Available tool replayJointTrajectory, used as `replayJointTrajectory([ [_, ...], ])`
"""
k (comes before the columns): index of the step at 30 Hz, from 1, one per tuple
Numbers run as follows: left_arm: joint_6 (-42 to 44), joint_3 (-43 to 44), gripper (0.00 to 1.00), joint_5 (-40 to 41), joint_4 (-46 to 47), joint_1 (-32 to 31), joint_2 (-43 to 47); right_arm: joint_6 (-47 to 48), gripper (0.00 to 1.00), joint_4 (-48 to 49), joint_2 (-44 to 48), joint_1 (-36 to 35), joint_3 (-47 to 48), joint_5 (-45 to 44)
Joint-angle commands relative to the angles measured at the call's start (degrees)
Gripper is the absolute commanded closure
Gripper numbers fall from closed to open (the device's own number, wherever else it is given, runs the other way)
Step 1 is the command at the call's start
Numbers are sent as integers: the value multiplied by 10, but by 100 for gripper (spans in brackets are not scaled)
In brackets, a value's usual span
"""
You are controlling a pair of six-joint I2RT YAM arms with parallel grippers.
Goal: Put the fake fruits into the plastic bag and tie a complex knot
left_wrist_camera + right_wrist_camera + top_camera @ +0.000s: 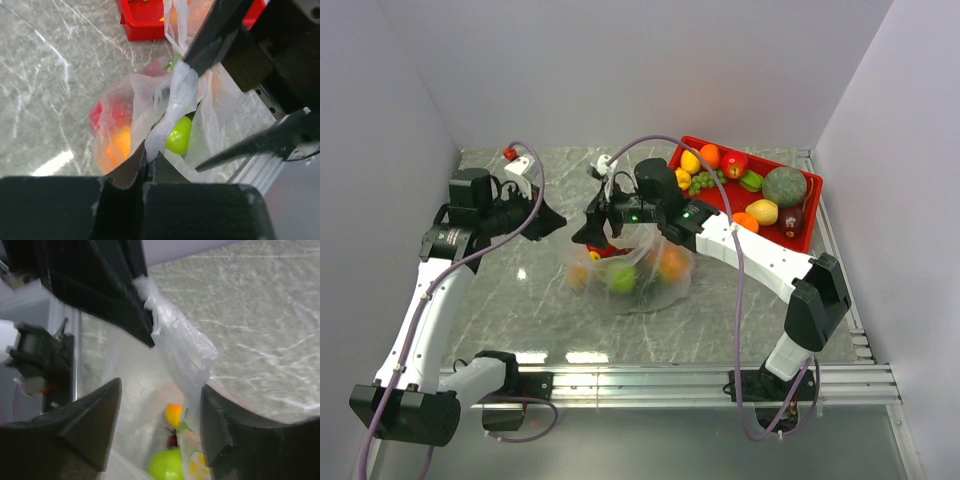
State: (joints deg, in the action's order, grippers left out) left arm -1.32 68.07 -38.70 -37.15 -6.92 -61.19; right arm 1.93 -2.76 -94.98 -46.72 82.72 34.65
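**Bag** (632, 285): thin clear film, crumpled, with whitish glints. I see it lying mid-tabletop (520, 300), in front of the red tray (812, 218) and apart from it.

**Fruits** (623, 279): one green, some orange and one red show through the film, glossy and small. More fruits lie in the tray.

**Neck** (177, 100): the film is gathered into a twisted whitish strand rising off the bag. I cannot tell whether it is knotted.

**Left end effector** (147, 167): fingers pressed together, pinching the end of the neck.

**Right end effector** (160, 387): fingers spread, straddling the neck. The strand hangs between them, close beside one finger, over the fruits in the bag.
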Motion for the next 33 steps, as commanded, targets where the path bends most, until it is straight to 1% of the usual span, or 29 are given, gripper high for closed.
replayJointTrajectory([
  [1,-93,-29,99,15,47,1,32,-83,9,42,42,-4,13,-22],
  [2,-126,-36,99,18,64,1,41,-97,5,72,47,-5,3,-27],
  [5,-184,-51,99,41,84,-4,48,-106,4,91,40,-18,-10,-46],
  [6,-190,-52,99,35,87,-5,49,-100,4,90,33,-21,-5,-69],
  [8,-204,-58,99,34,91,-8,52,-94,3,105,12,-22,-3,-81],
  [11,-227,-68,99,55,104,-12,53,-99,3,106,-15,-23,17,-65],
  [13,-237,-68,99,63,116,-13,50,-111,2,113,-23,-27,16,-38],
  [15,-256,-66,100,82,129,-13,46,-118,2,125,-22,-35,2,-25],
  [18,-284,-67,99,83,146,-14,41,-114,1,136,-22,-50,-17,-19],
  [22,-319,-61,99,71,165,-17,34,-110,1,144,-39,-62,-37,-47],
  [23,-329,-60,99,74,165,-17,34,-116,3,147,-42,-63,-45,-59],
  [24,-331,-58,99,79,163,-17,33,-116,6,144,-51,-63,-48,-60],
  [25,-334,-58,99,92,162,-17,33,-117,15,138,-55,-63,-52,-62],
  [27,-341,-59,99,107,165,-17,38,-120,23,128,-58,-63,-74,-59],
  [28,-347,-62,99,114,170,-17,40,-120,35,121,-58,-61,-84,-57],
  [31,-354,-77,99,126,184,-17,44,-124,55,116,-56,-60,-128,-49],
  [33,-356,-94,100,134,200,-17,47,-116,62,117,-57,-58,-161,-42],
])
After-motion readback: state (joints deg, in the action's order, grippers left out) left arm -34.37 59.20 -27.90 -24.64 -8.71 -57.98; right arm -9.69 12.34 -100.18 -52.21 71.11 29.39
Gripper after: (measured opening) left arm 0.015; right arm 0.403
